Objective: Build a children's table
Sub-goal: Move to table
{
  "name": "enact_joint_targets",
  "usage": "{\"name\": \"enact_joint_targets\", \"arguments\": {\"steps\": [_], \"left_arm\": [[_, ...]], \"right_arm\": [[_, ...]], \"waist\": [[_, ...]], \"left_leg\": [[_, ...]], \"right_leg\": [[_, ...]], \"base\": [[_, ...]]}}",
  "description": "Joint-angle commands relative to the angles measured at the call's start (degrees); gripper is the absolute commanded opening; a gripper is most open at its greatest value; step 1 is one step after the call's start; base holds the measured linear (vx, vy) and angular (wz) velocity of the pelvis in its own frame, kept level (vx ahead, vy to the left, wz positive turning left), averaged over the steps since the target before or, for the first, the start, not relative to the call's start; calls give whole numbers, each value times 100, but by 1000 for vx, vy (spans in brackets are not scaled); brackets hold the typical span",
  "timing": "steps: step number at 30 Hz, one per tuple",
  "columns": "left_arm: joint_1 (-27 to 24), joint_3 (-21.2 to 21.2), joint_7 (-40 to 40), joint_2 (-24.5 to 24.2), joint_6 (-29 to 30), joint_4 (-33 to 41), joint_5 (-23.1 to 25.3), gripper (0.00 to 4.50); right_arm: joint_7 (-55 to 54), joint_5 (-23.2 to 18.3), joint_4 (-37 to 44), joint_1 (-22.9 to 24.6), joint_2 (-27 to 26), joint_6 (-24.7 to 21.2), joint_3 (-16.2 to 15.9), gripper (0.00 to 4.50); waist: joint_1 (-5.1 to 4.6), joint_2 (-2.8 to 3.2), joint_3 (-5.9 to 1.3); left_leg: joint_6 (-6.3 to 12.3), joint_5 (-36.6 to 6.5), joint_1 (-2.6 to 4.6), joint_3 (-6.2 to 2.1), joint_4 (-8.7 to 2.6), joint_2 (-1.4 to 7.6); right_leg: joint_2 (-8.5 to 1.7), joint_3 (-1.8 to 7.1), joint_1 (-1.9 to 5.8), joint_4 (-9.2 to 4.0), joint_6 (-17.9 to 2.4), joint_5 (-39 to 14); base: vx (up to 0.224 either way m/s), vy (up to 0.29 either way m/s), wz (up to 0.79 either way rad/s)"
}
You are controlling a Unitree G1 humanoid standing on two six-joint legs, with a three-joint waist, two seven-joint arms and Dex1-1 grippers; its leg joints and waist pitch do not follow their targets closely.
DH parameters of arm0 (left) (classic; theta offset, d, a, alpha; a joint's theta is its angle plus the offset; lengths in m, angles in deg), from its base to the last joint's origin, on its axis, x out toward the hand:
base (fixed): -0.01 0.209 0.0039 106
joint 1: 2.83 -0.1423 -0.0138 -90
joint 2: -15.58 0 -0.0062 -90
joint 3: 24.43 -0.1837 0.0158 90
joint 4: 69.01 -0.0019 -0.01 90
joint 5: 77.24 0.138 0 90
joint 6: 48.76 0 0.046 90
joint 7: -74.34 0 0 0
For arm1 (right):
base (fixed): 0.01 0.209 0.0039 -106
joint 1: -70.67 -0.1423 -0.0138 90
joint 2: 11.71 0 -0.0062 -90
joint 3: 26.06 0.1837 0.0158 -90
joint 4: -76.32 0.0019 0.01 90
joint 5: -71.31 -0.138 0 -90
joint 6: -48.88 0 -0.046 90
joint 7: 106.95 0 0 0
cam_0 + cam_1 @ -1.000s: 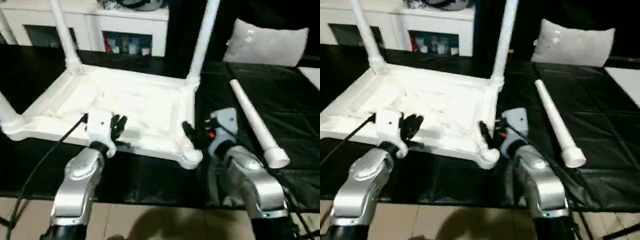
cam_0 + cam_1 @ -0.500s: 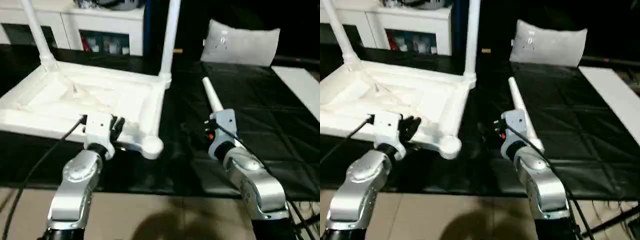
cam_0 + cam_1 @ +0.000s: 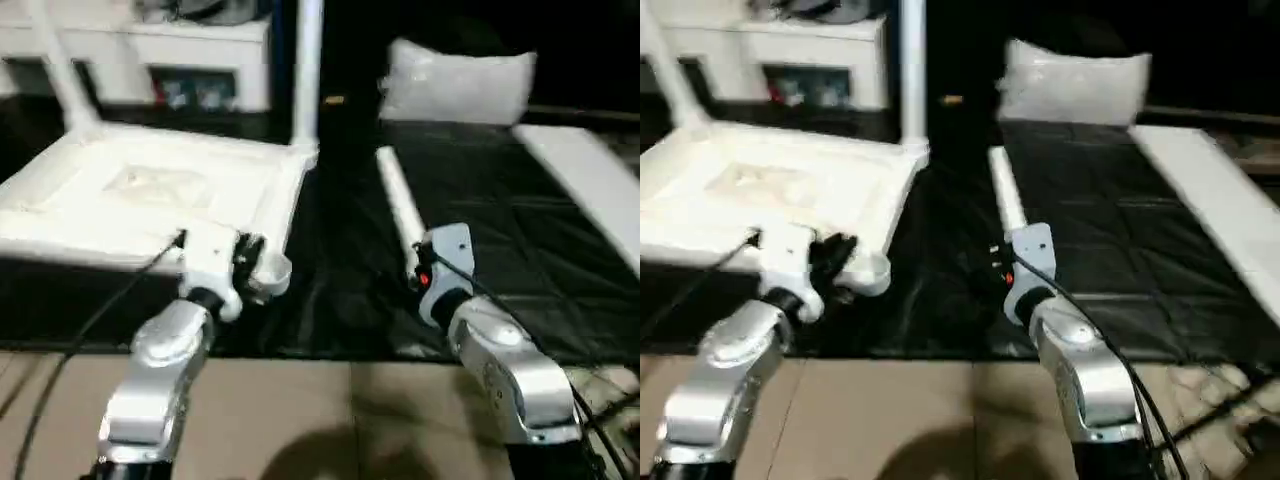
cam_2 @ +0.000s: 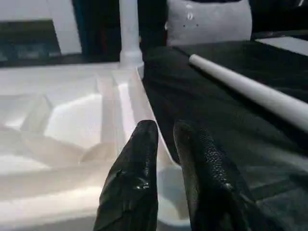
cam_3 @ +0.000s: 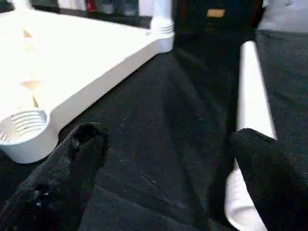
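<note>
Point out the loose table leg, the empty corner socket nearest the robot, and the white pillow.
Loose leg (image 3: 398, 208), left eye view: middle of its shaft, lying on the black cover.
Empty corner socket (image 5: 22, 124), right wrist view: its ribbed open mouth.
White pillow (image 3: 1072, 78), right eye view: centre of its front face.

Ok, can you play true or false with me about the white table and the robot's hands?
1. The table top lies upside down on the black cover. True.
2. All four legs are already fitted. False: the near corner socket is empty and a loose leg lies on the black cover beside the table.
3. The right end effector is wide open. True.
4. The right end effector is holding the loose leg. False: it holds nothing; the leg lies beside one finger.
5. The left end effector is wide open. False: its fingers stand close together, over the table's near edge.
6. A white pillow lies behind the loose leg. True.
</note>
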Motion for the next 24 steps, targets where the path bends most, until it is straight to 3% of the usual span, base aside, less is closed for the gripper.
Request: {"name": "enact_joint_targets", "arguments": {"steps": [1, 2, 3, 4, 5, 6, 7, 8, 9, 10, 11, 12, 13, 14, 15, 16, 17, 18, 19, 20, 21, 22, 23, 24], "left_arm": [[-23, -42, 1, 43, -1, 5, -18, 106], [-18, -40, 10, 43, 11, 2, -22, 106], [-19, -44, 12, 42, 20, 8, -24, 116], [-19, -44, 12, 42, 20, 8, -24, 116], [-24, -48, 7, 39, 18, 10, -25, 116], [-32, -55, -15, 28, 12, 16, -42, 116], [-33, -55, -16, 27, 11, 16, -43, 116], [-33, -58, -16, 23, 7, 13, -43, 116], [-29, -57, -13, 18, 3, 8, -45, 116], [-22, -59, -11, 7, 0, -2, -53, 116], [-19, -60, -10, 4, 0, -4, -56, 116], [-13, -54, -18, 5, 0, -14, -61, 116], [-13, -53, -24, 7, -3, -18, -54, 132], [-14, -54, -28, 8, -4, -21, -50, 139], [-16, -64, -29, 3, -6, -22, -53, 146], [-17, -68, -30, 2, -6, -23, -58, 146], [-17, -78, -35, -6, -7, -29, -61, 146], [-17, -89, -38, -18, -7, -34, -71, 146], [-13, -98, -47, -26, -5, -37, -76, 146], [-12, -101, -51, -29, -5, -37, -77, 146], [-7, -109, -67, -42, -8, -41, -80, 146], [0, -154, -147, -80, -15, -43, -85, 146], [0, -156, -150, -82, -15, -42, -85, 146], [-12, -165, -236, -79, -100, -42, -143, 157]], "right_arm": [[22, -7, 24, -112, 41, -57, -22, 450], [26, -1, 17, -121, 42, -61, -25, 450], [34, 3, 11, -131, 43, -67, -35, 450], [34, 3, 11, -131, 43, -67, -35, 450], [50, 6, 3, -138, 47, -70, -53, 450], [66, 7, -5, -141, 51, -68, -70, 450], [67, 7, -6, -141, 51, -68, -71, 450], [73, 6, -7, -142, 53, -68, -78, 450], [75, 6, -7, -142, 56, -72, -84, 450], [78, 9, -5, -143, 60, -76, -91, 450], [78, 9, -3, -143, 62, -77, -93, 450], [79, 5, -9, -151, 65, -76, -97, 450], [81, 15, -12, -153, 75, -65, -109, 450], [83, 22, -14, -154, 82, -58, -117, 450], [86, 26, -12, -147, 90, -53, -127, 450], [86, 24, -11, -143, 90, -54, -129, 450], [85, 24, -8, -139, 88, -60, -130, 450], [85, 22, -7, -140, 83, -71, -128, 450], [90, 18, -3, -144, 81, -70, -127, 450], [88, 15, -2, -145, 82, -73, -127, 450], [82, 4, 2, -154, 83, -86, -127, 450], [52, -28, 8, -183, 64, -85, -101, 450], [51, -29, 8, -184, 63, -85, -99, 450], [33, -33, 9, -201, 57, -90, -88, 450]], "waist": [[244, 39, -198], [191, -256, -204], [249, -309, -148], [404, -279, -221], [466, -169, -245], [477, -97, -329], [383, 40, -377], [317, 104, -375], [108, 181, -347], [20, 181, -467], [-46, 175, -466], [-142, 127, -461], [-95, -9, -460], [1, -72, -445], [185, -109, -546], [221, -96, -568], [232, -58, -593], [131, 140, -618], [-225, 303, -695], [-436, 268, -814], [-338, 159, -756], [-311, 108, -636], [-329, -36, -563], [-293, -148, -452]], "left_leg": [[472, -4833, -43, 123, -921, 431], [288, -4152, 220, 205, -286, 77], [461, -1972, 166, 241, 757, -281], [583, -1082, -365, 11, 662, -209], [501, -1034, -107, 56, 296, -136], [448, -867, -101, 76, 80, -135], [471, -992, -63, -8, -272, -112], [513, -1520, 171, -48, -367, -48], [625, -2428, 447, -276, -563, 162], [944, -2508, 669, -466, -624, 281], [1164, -2475, 726, -508, -622, 291], [1601, -2206, 729, -479, -563, 237], [1769, -1730, 328, -141, -378, -106], [1654, -1488, 6, 86, -186, -401], [1483, -860, -386, 72, 215, -527], [1324, -161, -755, -59, 405, -456], [1255, 26, -759, -82, 334, -430], [1194, 634, -515, -134, -44, -312], [2071, 1553, 648, -722, -116, 14], [2973, 2172, 1237, -1160, -76, 308], [2883, 2840, 1295, -1052, 62, 690], [2242, 2398, 919, -501, -152, 615], [1888, 1268, 768, -139, -372, 438], [1758, 381, 525, 106, -509, 223]], "right_leg": [[-125, 515, 375, 277, 37, -2095], [-180, 628, 64, -484, 248, -4039], [-774, 925, -122, -1452, 84, -6359], [-893, 1125, 441, -1257, -185, -5661], [-616, 956, 357, -1184, -472, -4692], [-435, 792, 483, -1072, -629, -3792], [-85, 483, 484, -886, -672, -2491], [-23, 406, 323, -823, -724, -2175], [59, 284, 136, -606, -865, -1509], [11, 233, 75, -472, -860, -751], [-12, 221, -4, -420, -830, -505], [-92, 246, -39, -429, -776, -151], [-230, 435, 354, -695, -847, 344], [-273, 614, 692, -870, -915, 329], [-577, 941, 1154, -1097, -1027, -82], [-581, 953, 1399, -1109, -1006, -45], [-460, 863, 1374, -1075, -900, 220], [19, 365, 1165, -871, -437, 671], [360, -18, 209, -235, 86, 345], [249, -19, -423, 125, 369, -462], [-53, 173, -767, 375, 621, -822], [-119, 177, -842, 493, 582, -63], [-156, 168, -815, 301, 142, 672], [-150, 173, -602, 16, -188, 983]], "base": [[-32, -52, 0], [79, -74, -9], [79, -74, -9], [135, -24, -14], [104, 12, 7], [104, 12, 7], [66, 39, 8], [83, 43, 0], [83, 43, 0], [126, 47, 4], [166, 35, 3], [166, 35, 3], [158, 7, 5], [174, 2, 9], [174, 2, 9], [181, 23, 2], [179, 49, -6], [179, 49, -6], [254, -21, -7], [271, -70, -5], [271, -70, -5], [106, -20, -11], [65, -33, -33], [65, -33, -33]]}}
